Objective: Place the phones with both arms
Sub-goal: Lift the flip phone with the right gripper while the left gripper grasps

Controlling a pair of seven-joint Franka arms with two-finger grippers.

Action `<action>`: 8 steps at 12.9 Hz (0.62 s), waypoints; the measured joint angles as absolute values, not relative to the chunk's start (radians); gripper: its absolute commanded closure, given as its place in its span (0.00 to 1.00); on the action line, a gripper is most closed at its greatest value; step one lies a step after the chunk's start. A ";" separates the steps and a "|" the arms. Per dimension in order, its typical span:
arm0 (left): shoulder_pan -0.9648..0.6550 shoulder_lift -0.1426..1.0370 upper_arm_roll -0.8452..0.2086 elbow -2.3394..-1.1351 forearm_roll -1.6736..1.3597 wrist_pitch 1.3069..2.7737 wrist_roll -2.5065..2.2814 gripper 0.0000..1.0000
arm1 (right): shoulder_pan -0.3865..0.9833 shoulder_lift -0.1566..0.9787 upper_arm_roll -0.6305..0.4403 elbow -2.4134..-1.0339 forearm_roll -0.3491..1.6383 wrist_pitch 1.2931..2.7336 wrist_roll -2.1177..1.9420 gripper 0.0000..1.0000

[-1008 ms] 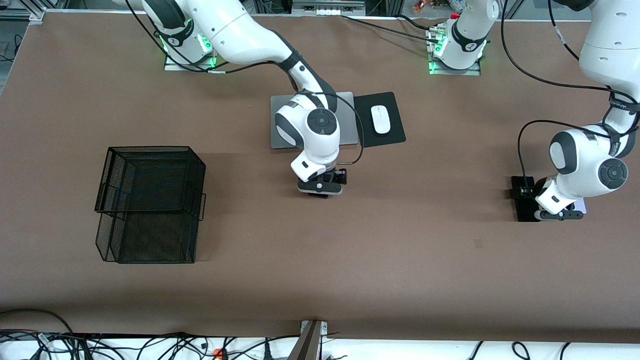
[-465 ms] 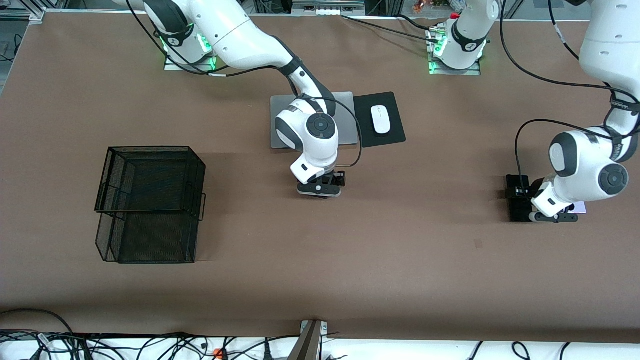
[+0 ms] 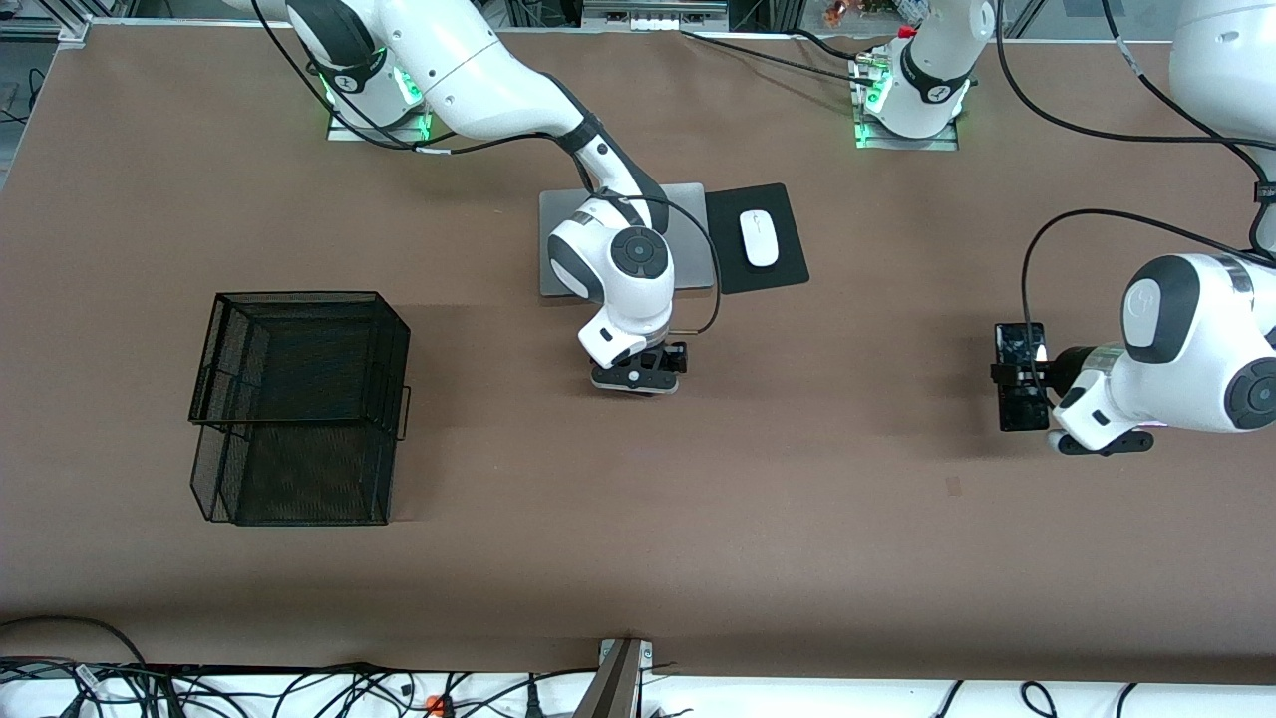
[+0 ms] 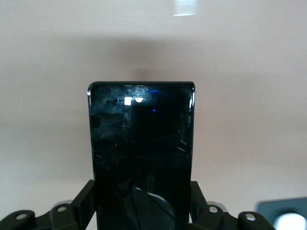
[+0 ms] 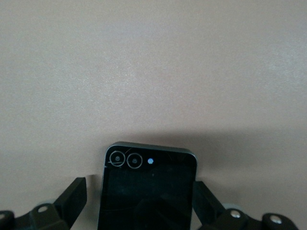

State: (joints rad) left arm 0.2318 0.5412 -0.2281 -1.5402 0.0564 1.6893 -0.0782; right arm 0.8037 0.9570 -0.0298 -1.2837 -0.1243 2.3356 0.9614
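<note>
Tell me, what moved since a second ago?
The left gripper, shut on the long black phone, lifted it off the table toward the middle. The right gripper barely moved; its fingers stay open around the small black phone. Basket, laptop and mouse stayed.

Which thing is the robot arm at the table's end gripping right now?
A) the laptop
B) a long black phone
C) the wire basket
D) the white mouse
B: the left gripper has its fingers shut on both sides of the long black phone, seen up close in the left wrist view.
</note>
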 measured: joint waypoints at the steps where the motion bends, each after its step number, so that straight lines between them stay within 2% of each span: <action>1: 0.199 0.541 -0.232 -1.511 0.056 1.659 -0.109 0.67 | 0.804 0.957 -0.030 -1.284 -0.124 2.335 0.961 0.00; 5: 0.091 0.542 -0.237 -1.438 0.056 1.602 -0.197 0.68 | 0.804 0.960 -0.039 -1.299 -0.124 2.333 0.961 0.00; 6: 0.072 0.542 -0.238 -1.423 0.056 1.597 -0.207 0.73 | 0.804 0.960 -0.041 -1.301 -0.124 2.335 0.961 0.02; 7: 0.051 0.542 -0.239 -1.408 0.055 1.595 -0.211 0.74 | 0.804 0.960 -0.041 -1.301 -0.124 2.335 0.961 0.32; 8: 0.022 0.543 -0.240 -1.393 0.054 1.595 -0.215 0.74 | 0.804 0.960 -0.041 -1.301 -0.124 2.336 0.961 0.75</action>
